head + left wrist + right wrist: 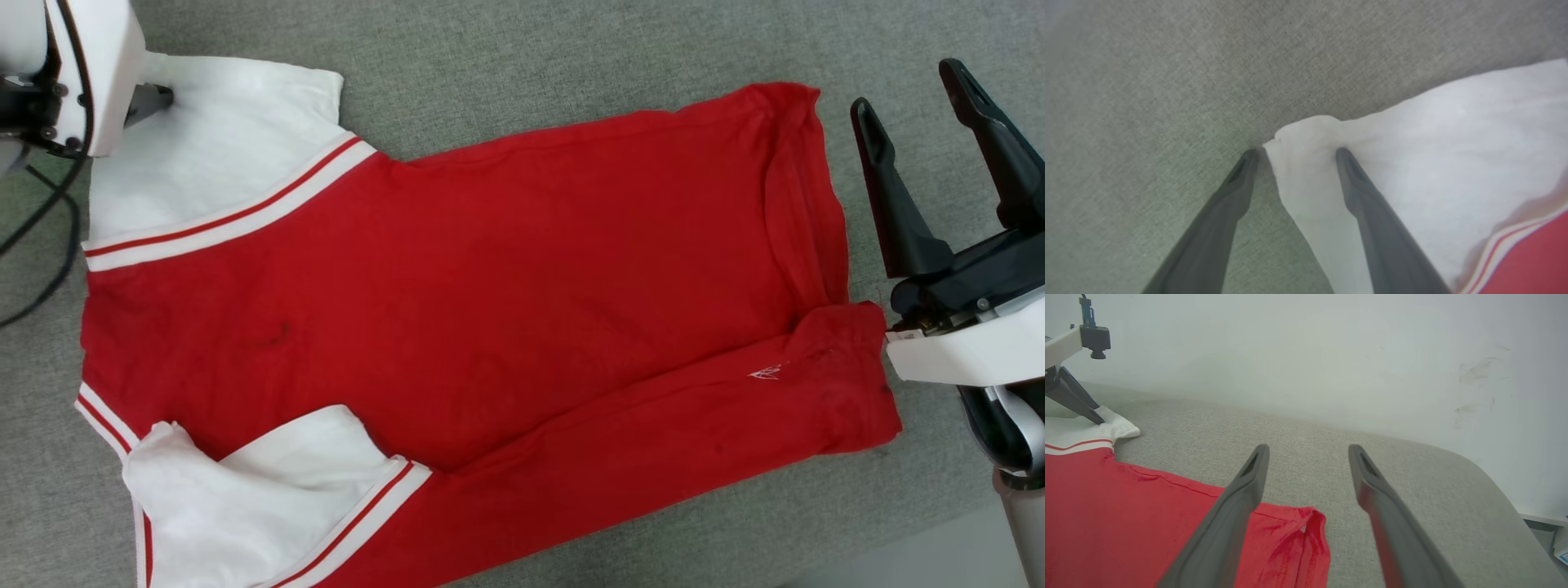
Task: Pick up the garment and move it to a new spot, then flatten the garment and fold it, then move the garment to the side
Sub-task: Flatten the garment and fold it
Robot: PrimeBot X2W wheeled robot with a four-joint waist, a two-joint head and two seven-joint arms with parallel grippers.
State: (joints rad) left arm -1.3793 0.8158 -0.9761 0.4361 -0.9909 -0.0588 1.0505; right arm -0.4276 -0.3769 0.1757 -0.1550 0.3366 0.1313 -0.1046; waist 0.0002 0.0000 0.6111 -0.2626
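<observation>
Fingers of the left gripper (1296,152) stand nearest the lens in its wrist view, spread wide and straddling the outer corner of the far sleeve (1433,143): one tip presses white cloth, the other the bare grey surface (1147,81) just off the edge, so nothing is pinched. The garment (490,278) lies flat on that surface, long axis across the head view, shoulders toward the robot's left and hem (808,204) toward its right. Its near long edge is folded over the red body with the near sleeve (261,482) turned in, while the far sleeve is spread outward, away from the robot. The right gripper (910,88) is wide open too and holds nothing; it hangs just past the hem, clear of the cloth, the far hem corner showing between its fingers in the right wrist view. So the left arm is the one placed for the sleeve, and the rest of the cloth lies from its fingers toward the robot and its right. Folding looks under way; the coming move would turn on closing on that corner and carrying it toward the robot, across the striped trim (237,216) onto the red. With one tip off the edge, the jaws may catch only a thin lip of fabric.
</observation>
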